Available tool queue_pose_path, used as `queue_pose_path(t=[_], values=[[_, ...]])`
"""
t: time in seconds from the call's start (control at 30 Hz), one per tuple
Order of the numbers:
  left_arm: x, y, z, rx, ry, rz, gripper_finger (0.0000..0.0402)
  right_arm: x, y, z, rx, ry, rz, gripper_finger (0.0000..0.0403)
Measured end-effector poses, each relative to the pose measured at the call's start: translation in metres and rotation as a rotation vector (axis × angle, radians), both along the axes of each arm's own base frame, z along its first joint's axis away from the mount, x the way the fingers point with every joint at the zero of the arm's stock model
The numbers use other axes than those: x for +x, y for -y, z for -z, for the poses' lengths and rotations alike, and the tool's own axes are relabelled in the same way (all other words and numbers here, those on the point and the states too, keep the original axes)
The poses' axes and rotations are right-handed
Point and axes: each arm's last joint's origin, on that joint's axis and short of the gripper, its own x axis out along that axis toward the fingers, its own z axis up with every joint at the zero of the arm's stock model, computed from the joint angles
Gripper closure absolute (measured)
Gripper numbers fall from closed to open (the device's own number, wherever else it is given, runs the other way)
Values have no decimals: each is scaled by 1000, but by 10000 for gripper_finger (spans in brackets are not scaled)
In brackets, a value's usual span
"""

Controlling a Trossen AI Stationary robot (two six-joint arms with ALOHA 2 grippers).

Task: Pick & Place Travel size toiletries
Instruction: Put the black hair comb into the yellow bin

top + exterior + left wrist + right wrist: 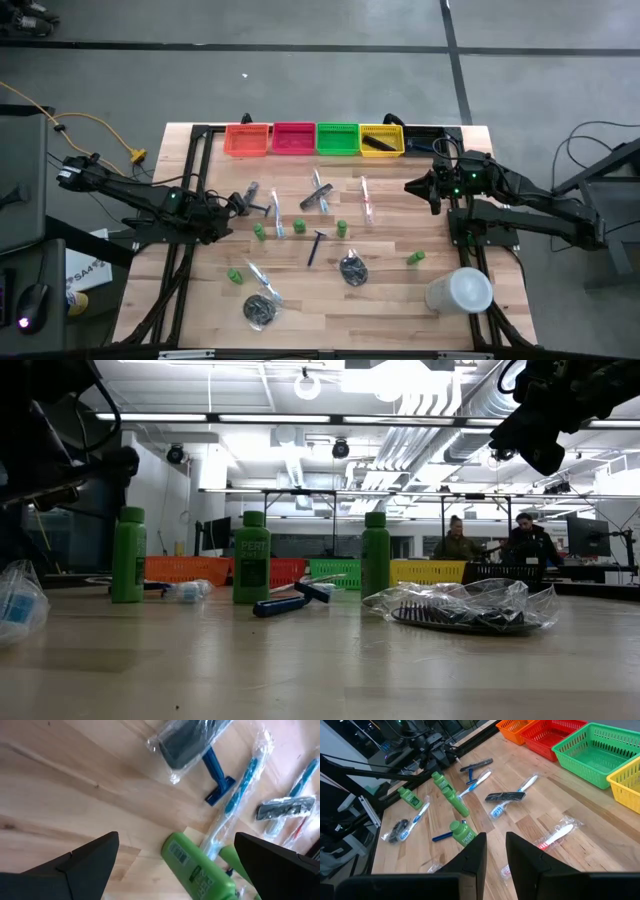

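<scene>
Travel size toiletries are spread over the wooden table (390, 300). Three green bottles (251, 558) stand upright in a row. Around them lie a blue razor (316, 246), wrapped toothbrushes (366, 200), a wrapped comb (320, 190) and dark bundles (352, 268). My left gripper (238, 205) is open and slants down at the leftmost bottle (197, 867). That bottle shows between its fingers (90, 865), untouched. My right gripper (495, 845) hangs at the table's right, with a narrow gap and nothing in it.
Five bins line the far edge: orange (248, 139), red (293, 139), green (337, 139), yellow and black, the yellow one with a dark comb inside. A large white cylinder (460, 292) lies at the near right. People sit in the room beyond the table (458, 540).
</scene>
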Motion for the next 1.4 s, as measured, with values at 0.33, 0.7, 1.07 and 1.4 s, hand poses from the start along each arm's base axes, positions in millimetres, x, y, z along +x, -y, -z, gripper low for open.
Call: queue_pose_path(t=[0.33, 0.7, 1.07, 1.4], values=[[1, 2, 0, -13, -13, 88, 5, 0, 0, 0, 0, 0, 0, 337], [2, 0, -1, 62, 14, 71, 28, 0, 0, 0, 0, 1, 0, 337], [-1, -4, 22, 95, 42, -82, 131, 0, 0, 0, 0, 1, 0, 337], [-8, -12, 36, 299, 46, -202, 137, 0, 0, 0, 0, 1, 0, 337]])
